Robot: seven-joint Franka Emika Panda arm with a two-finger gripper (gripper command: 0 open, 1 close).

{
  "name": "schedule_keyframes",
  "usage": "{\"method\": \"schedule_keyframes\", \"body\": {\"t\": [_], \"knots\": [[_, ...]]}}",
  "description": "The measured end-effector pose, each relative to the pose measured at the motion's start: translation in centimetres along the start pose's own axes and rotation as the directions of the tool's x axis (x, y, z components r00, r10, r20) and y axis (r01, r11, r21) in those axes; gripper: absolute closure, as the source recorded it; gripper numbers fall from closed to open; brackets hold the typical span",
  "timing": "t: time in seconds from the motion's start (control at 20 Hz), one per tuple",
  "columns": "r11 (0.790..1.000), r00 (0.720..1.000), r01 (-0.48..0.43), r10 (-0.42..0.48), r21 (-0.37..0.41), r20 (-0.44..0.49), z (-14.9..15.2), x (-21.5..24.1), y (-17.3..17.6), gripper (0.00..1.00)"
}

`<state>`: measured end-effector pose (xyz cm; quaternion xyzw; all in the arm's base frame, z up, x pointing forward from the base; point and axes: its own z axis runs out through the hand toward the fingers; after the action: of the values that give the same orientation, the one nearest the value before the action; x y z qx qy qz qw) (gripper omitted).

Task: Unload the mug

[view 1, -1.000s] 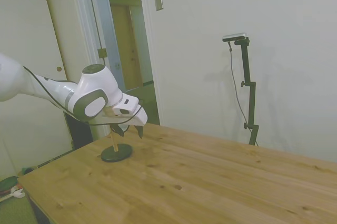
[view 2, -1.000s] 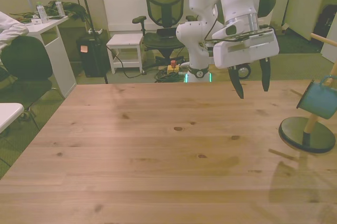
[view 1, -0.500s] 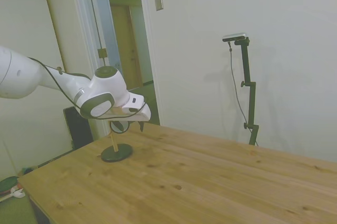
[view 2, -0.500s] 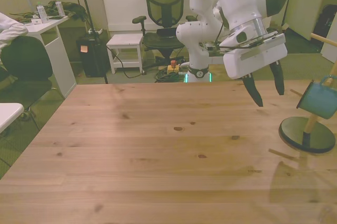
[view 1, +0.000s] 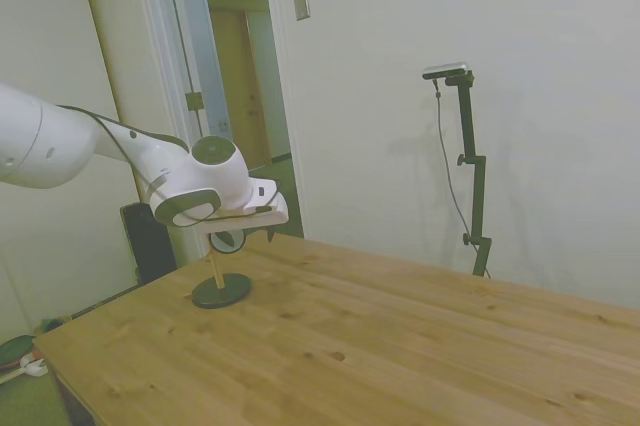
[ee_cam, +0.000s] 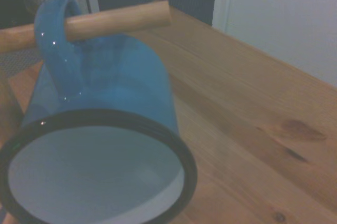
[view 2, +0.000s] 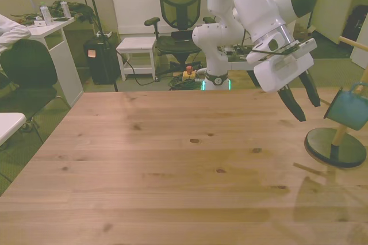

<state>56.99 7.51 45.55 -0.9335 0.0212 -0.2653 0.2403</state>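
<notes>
Claw (view 2: 303,100), fingers apart, near the mug (view 2: 348,108) hanging by its handle on the stand's peg (ee_cam: 105,20) above the worktop (view 2: 172,164); seemingly rigid, glossy, perhaps slippery, best gripped across the body.

The side camera stood off 1 corner of the table (view 1: 380,346), facing a white wall and a doorway. The front camera looked from across the table toward the office chair (view 2: 179,3). The wrist camera sat very close to the mug (ee_cam: 100,103). All 3 views shared the stand (view 2: 336,144).
</notes>
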Motion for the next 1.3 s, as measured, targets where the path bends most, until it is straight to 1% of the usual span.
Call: {"method": "schedule_keyframes", "body": {"t": [0.3, 0.55, 0.9, 0.95, 1.3], "knots": [[0.997, 0.997, 0.074, -0.074, 0.021, -0.012, 1.7, 0.3, -2.6, 0.0], [0.993, 0.994, 0.109, -0.107, 0.041, -0.037, 2.1, 1.3, -5.0, 0.0], [0.994, 0.994, 0.102, -0.101, 0.038, -0.042, 3.1, 2.7, -5.0, 0.0], [0.994, 0.994, 0.101, -0.099, 0.038, -0.042, 3.1, 2.8, -5.0, 1.0], [0.993, 0.994, 0.107, -0.106, 0.042, -0.022, 3.4, 2.8, -5.0, 1.0]]}}
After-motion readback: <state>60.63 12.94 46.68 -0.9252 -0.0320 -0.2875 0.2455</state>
